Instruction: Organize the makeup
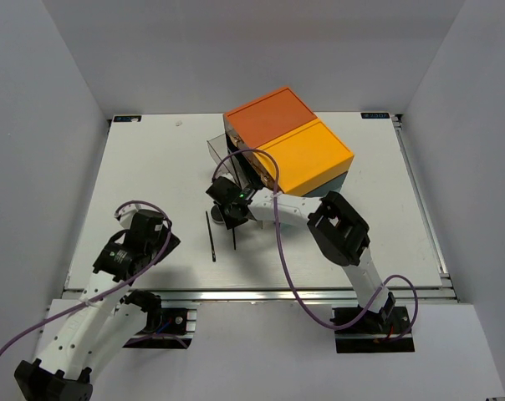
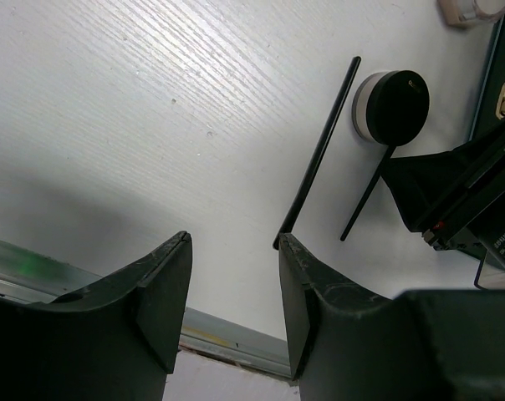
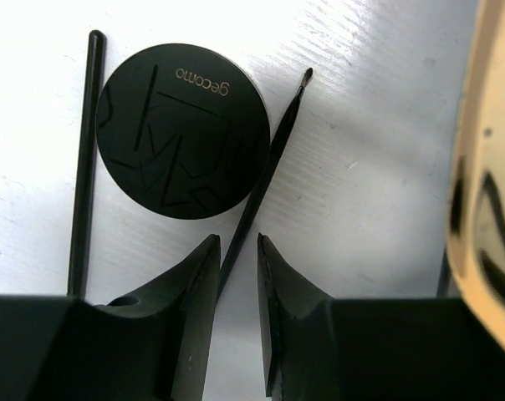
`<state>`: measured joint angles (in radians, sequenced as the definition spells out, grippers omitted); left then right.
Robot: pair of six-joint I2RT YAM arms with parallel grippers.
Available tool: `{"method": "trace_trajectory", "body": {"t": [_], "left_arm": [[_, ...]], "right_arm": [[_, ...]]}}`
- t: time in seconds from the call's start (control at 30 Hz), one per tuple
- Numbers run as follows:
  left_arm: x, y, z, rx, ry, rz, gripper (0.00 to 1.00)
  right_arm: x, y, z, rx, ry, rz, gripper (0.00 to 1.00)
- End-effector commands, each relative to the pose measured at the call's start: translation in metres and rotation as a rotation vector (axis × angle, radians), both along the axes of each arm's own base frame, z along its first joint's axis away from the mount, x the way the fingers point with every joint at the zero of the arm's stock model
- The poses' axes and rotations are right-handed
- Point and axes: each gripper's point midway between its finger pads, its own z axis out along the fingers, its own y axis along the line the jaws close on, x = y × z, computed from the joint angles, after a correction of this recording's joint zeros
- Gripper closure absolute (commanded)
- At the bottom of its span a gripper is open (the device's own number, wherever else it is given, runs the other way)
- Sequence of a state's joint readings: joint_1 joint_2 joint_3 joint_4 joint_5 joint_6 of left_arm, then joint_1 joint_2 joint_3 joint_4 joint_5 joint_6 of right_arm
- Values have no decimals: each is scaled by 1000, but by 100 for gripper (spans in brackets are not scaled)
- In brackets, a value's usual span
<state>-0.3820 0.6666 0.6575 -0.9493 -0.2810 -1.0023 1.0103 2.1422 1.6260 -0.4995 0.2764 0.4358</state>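
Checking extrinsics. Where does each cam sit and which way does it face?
Top external: above and behind the bases, looking down on the table; left arm, right arm and drawer box show.
Left wrist: low by the near edge, facing the black compact; left gripper open.
Right wrist: straight down over the compact; right gripper open astride a thin stick.
Shared: both wrist views show compact and stick.

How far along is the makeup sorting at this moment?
Done: nothing visibly stowed. In hand: right gripper, open, straddles the thin brush stick beside the black compact. Left to do: that stick, the other thin stick, the compact and the pinkish jar lie on the table; left gripper open and empty.
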Motion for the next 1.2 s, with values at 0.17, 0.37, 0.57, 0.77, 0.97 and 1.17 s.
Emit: {"method": "trace_trajectory", "body": {"t": [0.17,0.37,0.57,0.77,0.97,1.17], "left_arm": [[6,2,16,3,-53,9,44],[3,5,17,5,-58,20,44],[4,5,18,1,-65,21,44],[4,6,17,4,-73,24,44],[6,2,12,-4,-73,12,44],[8,2,14,8,-78,2,44]], "right_arm": [[-21,-15,-28,-48,107,-17,70],[-31,-27,-36,-74,135,-15,70],[-30,-34,-39,-106,120,-22,70],[-24,-39,-21,-126,36,-12,73],[-12,-34,1,-157,-110,2,73],[-17,-28,8,-147,-143,22,67]]}}
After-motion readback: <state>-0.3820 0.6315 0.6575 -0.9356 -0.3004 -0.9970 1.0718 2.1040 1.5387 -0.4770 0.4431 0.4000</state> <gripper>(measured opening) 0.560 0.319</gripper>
